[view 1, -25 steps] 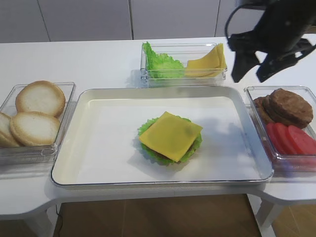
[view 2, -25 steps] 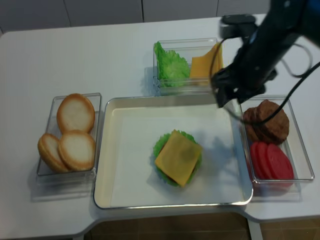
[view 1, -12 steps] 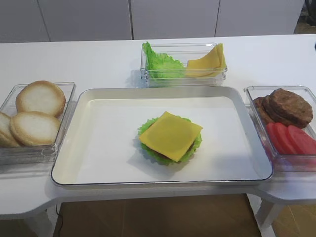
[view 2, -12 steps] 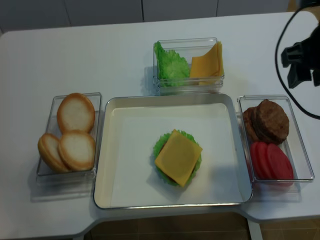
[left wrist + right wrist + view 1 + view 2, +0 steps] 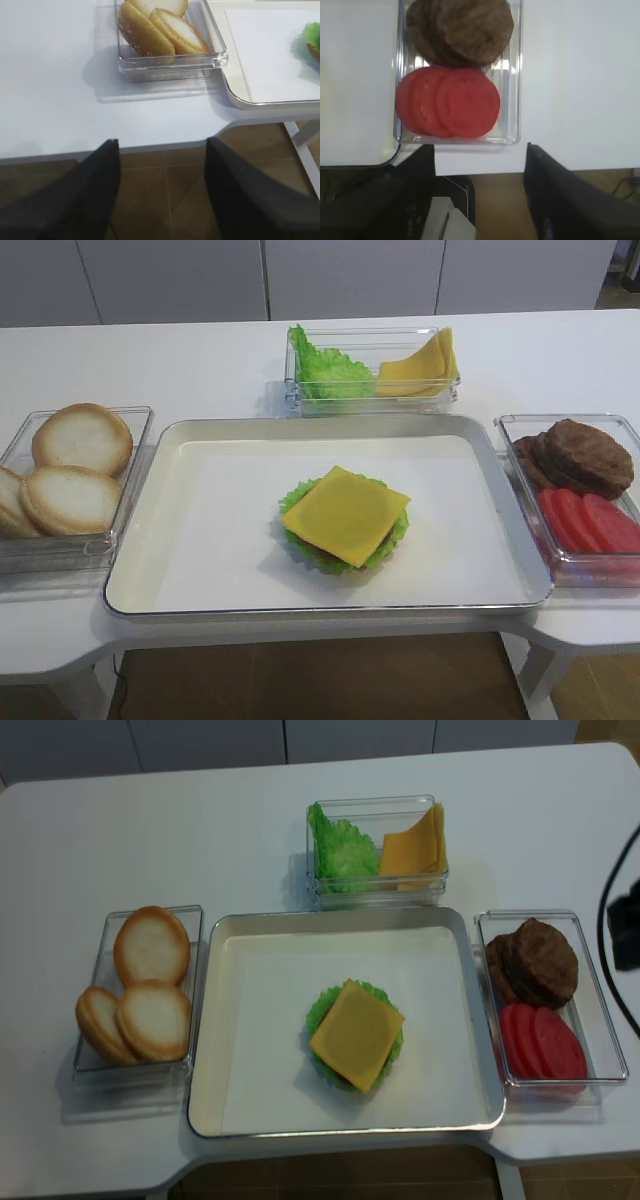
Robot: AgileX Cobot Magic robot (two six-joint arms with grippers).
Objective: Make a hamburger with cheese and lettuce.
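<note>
White tabletop is carrying a metal tray [image 5: 140, 540] where the hamburger [image 5: 345, 548] is sitting mid-tray, lettuce [image 5: 295, 498] fringing it and cheese [image 5: 346, 514] lying on top. Judging by this, stacking looks finished. Both pincers, the right gripper [image 5: 480, 200] and the left gripper [image 5: 162, 192], are hanging open and empty off the table's edge.

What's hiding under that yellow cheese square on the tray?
Under the cheese a frilly green lettuce fringe shows all round, and a dark patty edge peeks out at the front. The patty's top is covered, so nothing more can be seen.
</note>
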